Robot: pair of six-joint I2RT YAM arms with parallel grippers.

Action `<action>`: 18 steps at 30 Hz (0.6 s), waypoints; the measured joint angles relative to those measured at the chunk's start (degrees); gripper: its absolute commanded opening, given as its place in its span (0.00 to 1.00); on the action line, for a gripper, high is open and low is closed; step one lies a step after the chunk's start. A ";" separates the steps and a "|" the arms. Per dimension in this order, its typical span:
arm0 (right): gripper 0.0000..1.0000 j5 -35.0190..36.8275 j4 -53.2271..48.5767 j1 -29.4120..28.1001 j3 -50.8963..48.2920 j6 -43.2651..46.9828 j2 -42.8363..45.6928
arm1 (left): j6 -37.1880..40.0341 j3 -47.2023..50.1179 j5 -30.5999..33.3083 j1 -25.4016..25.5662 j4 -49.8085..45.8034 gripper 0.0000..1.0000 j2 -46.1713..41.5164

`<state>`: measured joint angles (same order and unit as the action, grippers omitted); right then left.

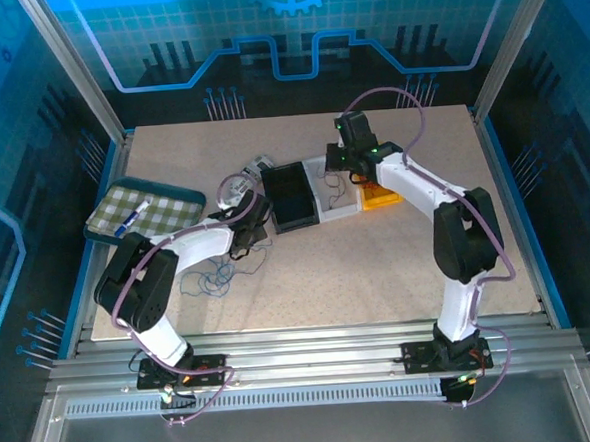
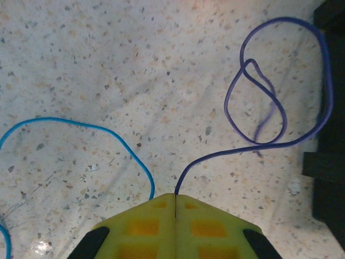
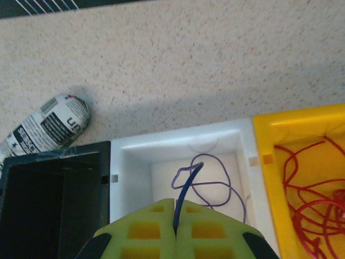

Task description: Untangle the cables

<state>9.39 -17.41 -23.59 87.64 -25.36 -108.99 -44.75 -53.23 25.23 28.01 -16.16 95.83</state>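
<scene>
My left gripper (image 2: 175, 196) is shut on the end of a dark blue cable (image 2: 280, 108), which curls in loops over the table towards the black bin (image 2: 329, 162). A light blue cable (image 2: 81, 125) arcs to its left. From above, the left gripper (image 1: 245, 230) sits beside loose cables (image 1: 216, 276) on the table. My right gripper (image 3: 174, 204) is shut on another dark blue cable (image 3: 186, 186) above the white bin (image 3: 135, 156), where a thin purple cable (image 3: 218, 183) lies. Red cables (image 3: 310, 194) fill the yellow bin (image 3: 264, 129).
Black bin (image 1: 292, 196), white bin (image 1: 340, 206) and yellow bin (image 1: 379, 196) stand in a row mid-table. A labelled white roll (image 3: 48, 127) lies behind the black bin. A checkered tray (image 1: 144, 210) with a pen sits at the left.
</scene>
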 measured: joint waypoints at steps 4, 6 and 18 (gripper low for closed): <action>0.02 1.73 -1.97 -0.90 3.37 1.27 -4.11 | -0.26 0.15 -0.02 -0.04 0.13 0.00 -1.46; 0.02 2.89 -3.43 -1.27 5.79 2.03 -6.43 | -0.37 0.22 0.00 -0.04 0.15 0.00 -1.66; 0.17 8.22 -11.58 -2.75 9.88 3.98 -12.79 | -0.17 2.03 -0.96 -0.07 1.33 0.00 -4.55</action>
<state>17.61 -28.99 -26.35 97.51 -21.39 -121.78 -44.93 -51.20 24.27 27.94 -14.83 91.29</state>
